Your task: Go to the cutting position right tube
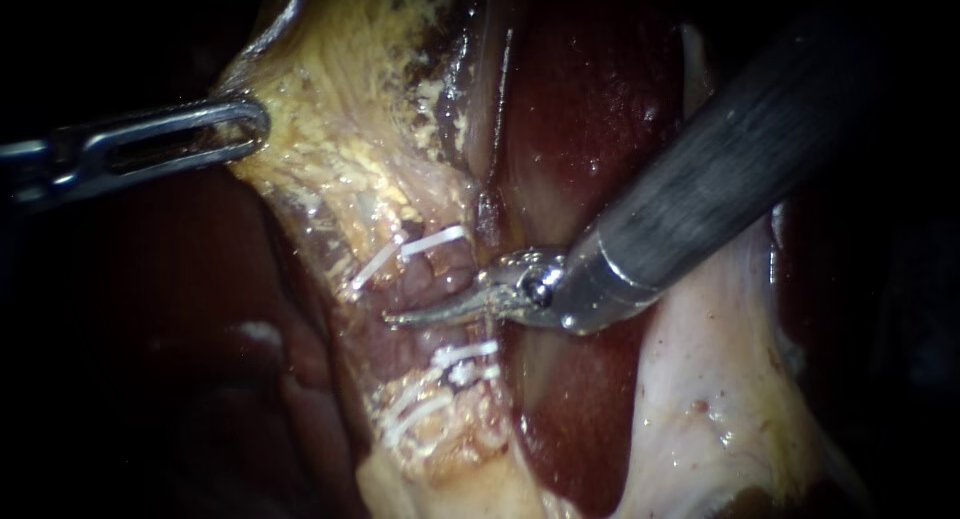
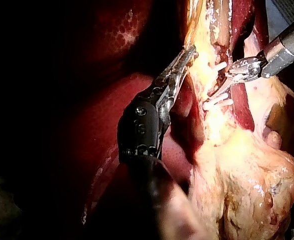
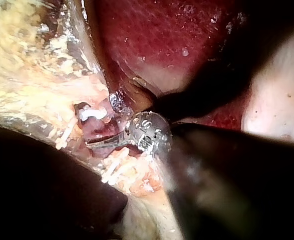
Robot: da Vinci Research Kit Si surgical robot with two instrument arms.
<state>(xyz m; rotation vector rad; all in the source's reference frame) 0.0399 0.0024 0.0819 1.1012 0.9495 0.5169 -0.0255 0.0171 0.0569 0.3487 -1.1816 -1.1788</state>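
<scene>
Endoscope view: the left instrument point(image 1: 245, 129) comes in from the left, and its slotted claw is clenched on the edge of the yellow fatty tissue point(image 1: 350, 129). The right instrument point(image 1: 430, 312) comes down from the upper right. Its curved, pointed claw lies across the tube point(image 1: 440, 282), slightly parted and grasping nothing. The tube runs down the fatty strip beside the dark red liver point(image 1: 590, 109). 2 white clips point(image 1: 430, 241) sit on it just above the claw, and more clips sit just below.

Left wrist view: the left instrument point(image 2: 187, 55) shows a toothed claw closed on the rim of the fatty tissue point(image 2: 247, 165), with the liver point(image 2: 116, 30) beside it. Beyond the strip, the right instrument point(image 2: 234, 72) points its tip in among the white clips point(image 2: 217, 100).

Right wrist view: the right instrument point(image 3: 104, 143) has its claw laid against the pink tube point(image 3: 99, 131). A thin dark gap shows between the 2 blades. White clips point(image 3: 91, 114) lie on either side of the claw, close to it. The liver point(image 3: 162, 40) lies ahead of the instrument
</scene>
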